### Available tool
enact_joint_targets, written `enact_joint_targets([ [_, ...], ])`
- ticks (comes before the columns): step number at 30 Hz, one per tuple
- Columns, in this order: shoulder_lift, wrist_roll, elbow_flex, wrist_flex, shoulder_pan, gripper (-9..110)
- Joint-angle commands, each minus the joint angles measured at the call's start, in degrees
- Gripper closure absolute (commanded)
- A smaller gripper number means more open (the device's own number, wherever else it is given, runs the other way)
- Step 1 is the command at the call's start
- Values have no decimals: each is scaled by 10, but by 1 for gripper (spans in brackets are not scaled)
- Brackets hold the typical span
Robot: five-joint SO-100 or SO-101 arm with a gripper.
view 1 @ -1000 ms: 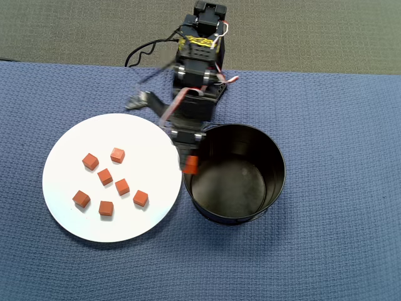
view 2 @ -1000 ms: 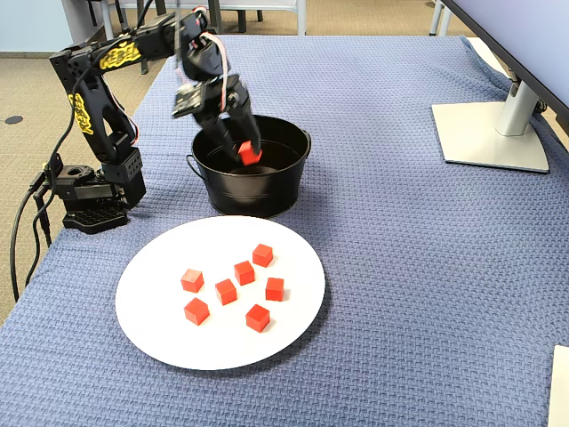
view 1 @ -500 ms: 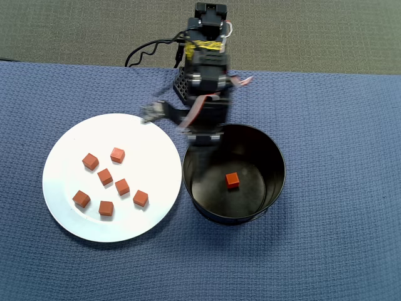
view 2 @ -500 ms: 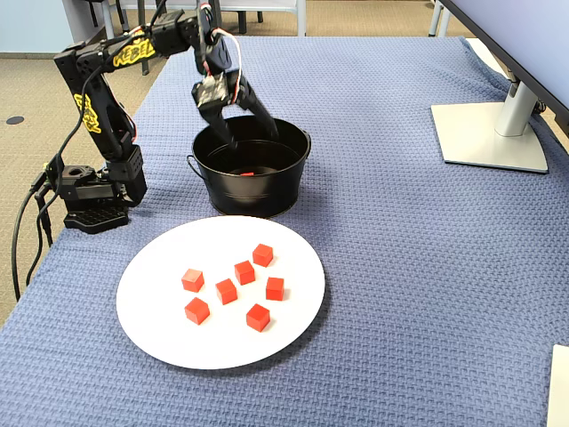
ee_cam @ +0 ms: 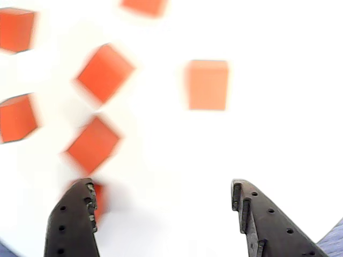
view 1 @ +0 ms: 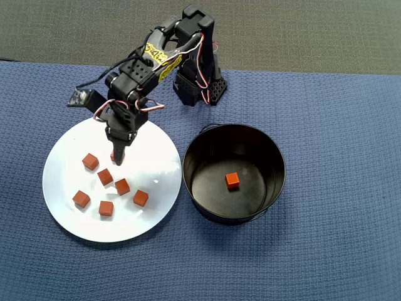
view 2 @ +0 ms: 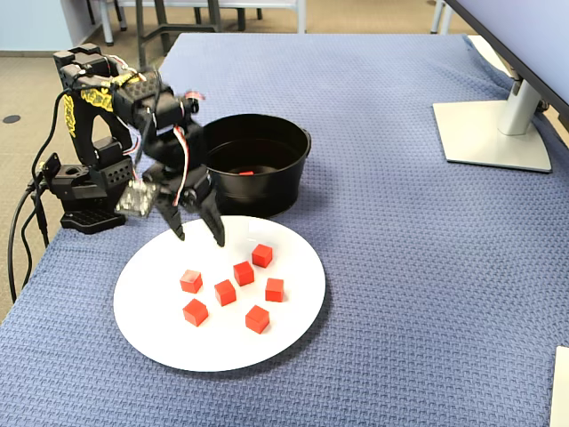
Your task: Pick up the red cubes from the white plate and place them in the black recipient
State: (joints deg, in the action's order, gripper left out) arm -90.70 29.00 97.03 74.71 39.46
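Note:
Several red cubes sit scattered on the white plate (view 1: 62, 179) (view 2: 151, 294), among them one (view 1: 90, 162) at the left and one (view 2: 262, 255) nearest the pot. One more red cube (view 1: 232, 180) lies on the floor of the black recipient (view 1: 276, 188) (view 2: 258, 191). My gripper (view 1: 117, 153) (view 2: 198, 236) (ee_cam: 161, 187) hangs open just above the plate's far side, nothing between its fingers. In the wrist view a cube (ee_cam: 99, 201) peeks out beside the left finger (ee_cam: 75, 219), and another cube (ee_cam: 208, 84) lies ahead, clear of both fingers.
The arm's base (view 1: 200, 88) (view 2: 84, 191) stands behind the plate and pot on the blue cloth (view 1: 338, 238). A monitor stand (view 2: 489, 133) sits at the far right of the fixed view. The table's edge runs along the top of the overhead view.
The cube dropped from the gripper into the black recipient. The arm then swung from the pot over to the plate and came down, its jaws open.

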Motion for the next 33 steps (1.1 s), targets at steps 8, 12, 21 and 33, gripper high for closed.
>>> enact_joint_targets([
  [8,20,63,36,-50,47,76],
  [12,35,64,49,-69,63,77],
  [21,92,73,27,-103,82,78],
  [33,145,69,-32,-105,83,85],
])
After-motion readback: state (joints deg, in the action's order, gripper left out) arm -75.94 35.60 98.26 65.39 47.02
